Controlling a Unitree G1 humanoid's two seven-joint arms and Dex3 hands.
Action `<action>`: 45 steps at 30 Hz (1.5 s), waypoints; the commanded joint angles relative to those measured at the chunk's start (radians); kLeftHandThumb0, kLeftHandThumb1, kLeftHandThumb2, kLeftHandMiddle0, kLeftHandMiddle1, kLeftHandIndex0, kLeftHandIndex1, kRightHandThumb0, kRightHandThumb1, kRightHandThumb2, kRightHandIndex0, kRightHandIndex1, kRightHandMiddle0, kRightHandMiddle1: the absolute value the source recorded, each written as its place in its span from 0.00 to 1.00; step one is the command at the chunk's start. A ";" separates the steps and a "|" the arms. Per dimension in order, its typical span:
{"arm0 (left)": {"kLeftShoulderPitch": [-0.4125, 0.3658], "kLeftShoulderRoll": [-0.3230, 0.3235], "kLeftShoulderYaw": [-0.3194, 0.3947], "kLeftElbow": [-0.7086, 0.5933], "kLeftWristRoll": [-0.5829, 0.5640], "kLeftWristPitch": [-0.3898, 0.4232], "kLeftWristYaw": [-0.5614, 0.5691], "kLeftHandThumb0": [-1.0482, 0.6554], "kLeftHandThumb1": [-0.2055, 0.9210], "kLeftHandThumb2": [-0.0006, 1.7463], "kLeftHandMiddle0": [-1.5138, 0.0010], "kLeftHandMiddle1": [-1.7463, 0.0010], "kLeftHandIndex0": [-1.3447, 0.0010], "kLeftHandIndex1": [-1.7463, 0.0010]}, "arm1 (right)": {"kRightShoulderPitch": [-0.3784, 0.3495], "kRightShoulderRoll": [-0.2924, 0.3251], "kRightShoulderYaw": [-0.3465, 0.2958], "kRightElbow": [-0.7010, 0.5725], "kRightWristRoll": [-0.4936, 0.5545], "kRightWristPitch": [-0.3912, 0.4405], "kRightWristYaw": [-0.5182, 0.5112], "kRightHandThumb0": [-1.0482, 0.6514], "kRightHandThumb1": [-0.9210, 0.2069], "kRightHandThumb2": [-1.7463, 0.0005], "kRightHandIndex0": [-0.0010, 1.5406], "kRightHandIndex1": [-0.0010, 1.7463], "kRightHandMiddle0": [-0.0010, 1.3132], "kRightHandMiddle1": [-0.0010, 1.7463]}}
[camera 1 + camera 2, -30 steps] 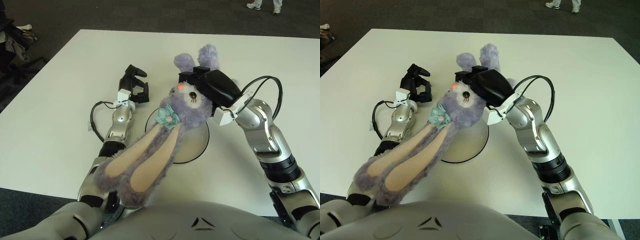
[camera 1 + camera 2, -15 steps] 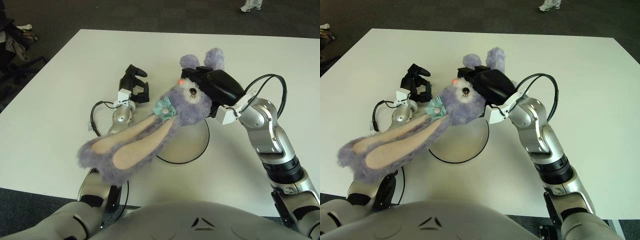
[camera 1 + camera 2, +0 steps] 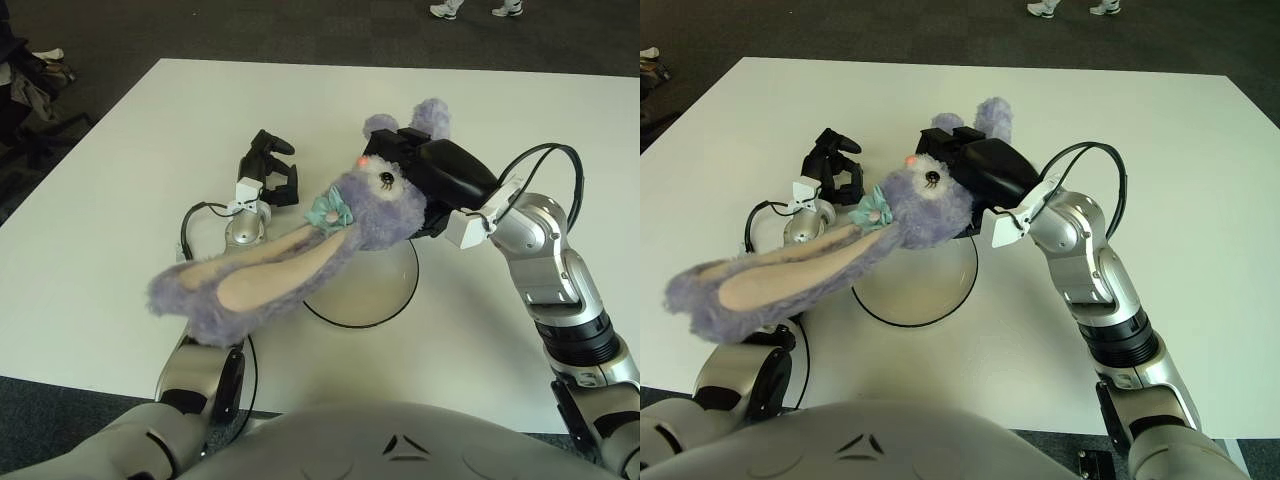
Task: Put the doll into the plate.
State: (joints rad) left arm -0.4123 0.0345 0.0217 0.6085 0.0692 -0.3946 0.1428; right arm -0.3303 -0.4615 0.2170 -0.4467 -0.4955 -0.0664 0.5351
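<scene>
While gripped by right hand [image 3: 432, 178], doll [image 3: 330, 235] above plate [image 3: 385, 300], no writing.

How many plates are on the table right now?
1. The plate lies on the white table near its front edge, under the purple doll gripped by the right hand. The left hand is left of it. The doll may hide others.

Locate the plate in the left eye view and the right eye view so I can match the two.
Left eye view: the plate sits just below centre, its upper left part covered by the purple doll that the right robot hand grips.
Right eye view: the plate shows left of centre, again under the doll.
Shared landmark: the idle left robot hand, up and left of the plate in both.
</scene>
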 commanded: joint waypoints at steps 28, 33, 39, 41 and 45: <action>0.063 -0.001 -0.029 0.113 0.043 -0.012 0.028 0.61 0.38 0.82 0.62 0.00 0.58 0.00 | 0.001 -0.062 -0.039 0.000 0.144 -0.026 0.066 0.55 0.56 0.25 0.06 0.53 0.00 0.58; 0.057 -0.001 -0.034 0.128 0.058 -0.022 0.052 0.61 0.38 0.82 0.62 0.00 0.58 0.00 | 0.000 -0.074 -0.040 -0.009 0.159 -0.014 0.088 0.60 0.52 0.23 0.06 0.49 0.00 0.57; 0.052 -0.001 -0.039 0.140 0.069 -0.025 0.068 0.61 0.38 0.82 0.63 0.00 0.59 0.00 | -0.001 -0.086 -0.040 -0.017 0.173 -0.005 0.104 0.60 0.52 0.23 0.06 0.47 0.00 0.56; 0.051 -0.002 -0.040 0.142 0.072 -0.021 0.072 0.61 0.38 0.81 0.58 0.00 0.60 0.05 | -0.001 -0.095 -0.042 -0.022 0.183 -0.003 0.115 0.54 0.53 0.27 0.05 0.44 0.00 0.53; 0.046 -0.004 -0.041 0.148 0.078 -0.019 0.078 0.61 0.38 0.80 0.54 0.00 0.61 0.08 | -0.001 -0.107 -0.044 -0.027 0.190 -0.002 0.127 0.46 0.54 0.33 0.04 0.41 0.00 0.48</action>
State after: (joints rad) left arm -0.4524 0.0432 -0.0052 0.6817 0.1271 -0.4066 0.2093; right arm -0.3302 -0.5530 0.1879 -0.4572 -0.3254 -0.0713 0.6517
